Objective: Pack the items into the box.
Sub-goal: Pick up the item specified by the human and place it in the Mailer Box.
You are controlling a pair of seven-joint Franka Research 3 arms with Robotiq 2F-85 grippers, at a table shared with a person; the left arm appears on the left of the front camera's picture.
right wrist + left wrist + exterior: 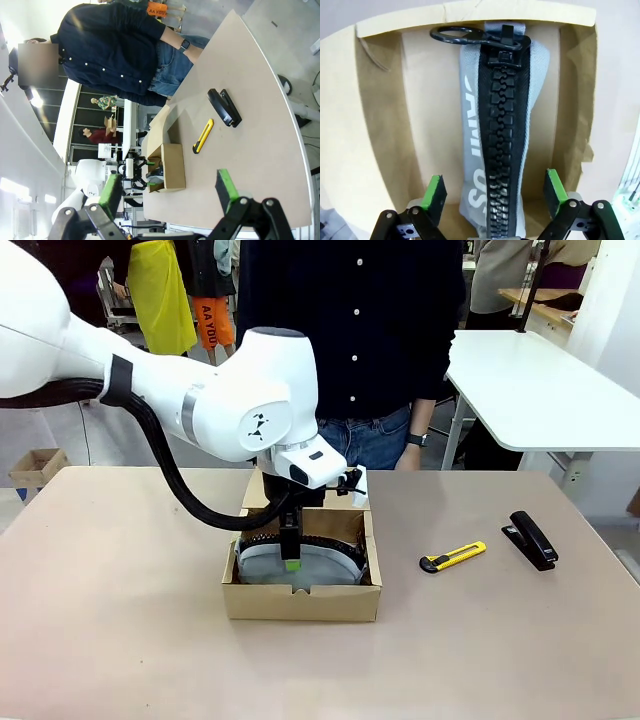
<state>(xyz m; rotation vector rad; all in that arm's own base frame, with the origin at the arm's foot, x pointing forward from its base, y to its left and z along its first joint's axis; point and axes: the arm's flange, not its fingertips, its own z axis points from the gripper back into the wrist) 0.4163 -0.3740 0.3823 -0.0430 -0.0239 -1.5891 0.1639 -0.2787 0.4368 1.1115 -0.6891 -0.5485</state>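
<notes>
Pouch (pixel 471 120): I see it lying inside the box (pixel 300 602), zipper up.
Box: on the counter (pixel 120 590), flap open.
Left pincer (pixel 494 186): spread wide astride the pouch, pads clear of its sides.
Knife (pixel 453 557): on the counter, between box and black stapler (pixel 531 539).
Right pincer (pixel 169 186): wide, holding nothing.

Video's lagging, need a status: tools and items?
Left tool open, straddling pouch in box. Right tool open, empty. Knife on table, stapler beside it, apart.
</notes>
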